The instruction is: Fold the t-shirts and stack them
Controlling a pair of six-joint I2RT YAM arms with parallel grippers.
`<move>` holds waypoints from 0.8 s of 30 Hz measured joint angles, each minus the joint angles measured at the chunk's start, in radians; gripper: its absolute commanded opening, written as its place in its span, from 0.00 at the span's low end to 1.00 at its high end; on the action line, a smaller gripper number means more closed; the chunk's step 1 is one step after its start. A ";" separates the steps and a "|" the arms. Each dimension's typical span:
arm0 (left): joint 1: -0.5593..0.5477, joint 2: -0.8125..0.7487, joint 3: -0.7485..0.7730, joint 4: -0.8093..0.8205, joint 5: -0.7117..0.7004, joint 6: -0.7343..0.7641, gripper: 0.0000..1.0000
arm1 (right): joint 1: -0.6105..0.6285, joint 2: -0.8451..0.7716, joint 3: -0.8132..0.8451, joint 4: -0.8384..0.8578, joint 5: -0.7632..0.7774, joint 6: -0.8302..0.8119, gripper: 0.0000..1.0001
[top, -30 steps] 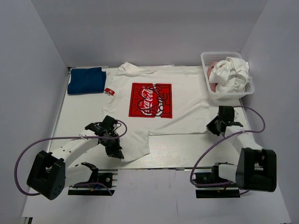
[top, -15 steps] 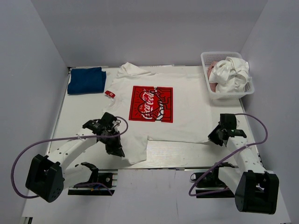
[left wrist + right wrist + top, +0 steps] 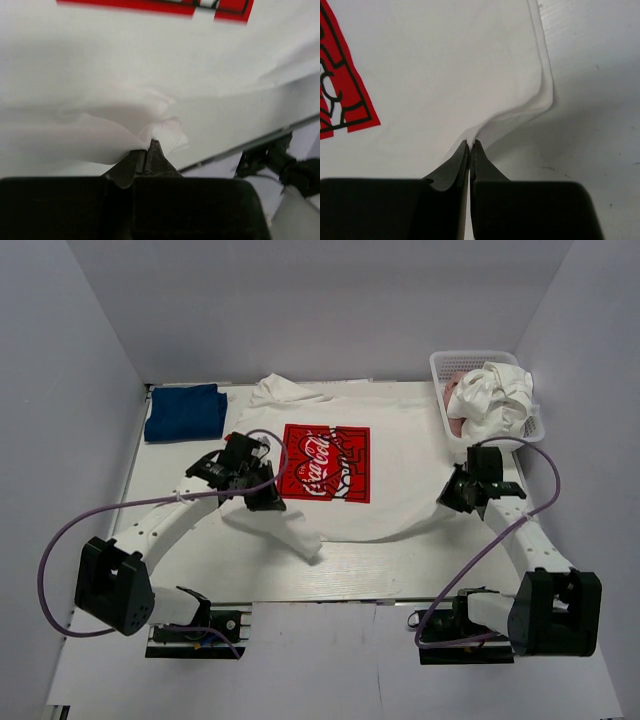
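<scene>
a printed white shirt [image 3: 400, 455] is seen spread over the middle of the table [image 3: 400, 565], pinched at both ends of its near hem. the left gripper [image 3: 262, 498], at nine o'clock of the red print [image 3: 323, 462], is clamped tight on a bunched fold of the cloth, with no gap visible between its jaws in the left wrist view. a loose flap is seen trailing toward six o'clock. the right gripper [image 3: 452, 498], at three o'clock of the print, is likewise closed on the shirt's raised edge, which is drawn up into a small ridge in the right wrist view. a blue shirt [image 3: 185, 412], already folded, is laid at ten o'clock on the table. at two o'clock a basket [image 3: 450, 362] is filled with a crumpled white shirt [image 3: 497, 398], and a pink shirt [image 3: 453, 408] is glimpsed beneath it. the job is judged to be roughly a quarter done: one shirt folded, one caught in what looks like its first fold, two not yet taken out, and no stack built yet.
</scene>
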 measured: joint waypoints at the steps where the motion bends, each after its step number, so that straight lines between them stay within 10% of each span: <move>1: 0.002 0.013 0.028 0.010 -0.033 -0.001 0.00 | 0.000 0.019 0.023 0.000 0.000 -0.005 0.00; 24: 0.084 0.292 0.375 0.317 -0.455 0.245 0.00 | 0.008 0.313 0.371 0.027 0.114 -0.019 0.00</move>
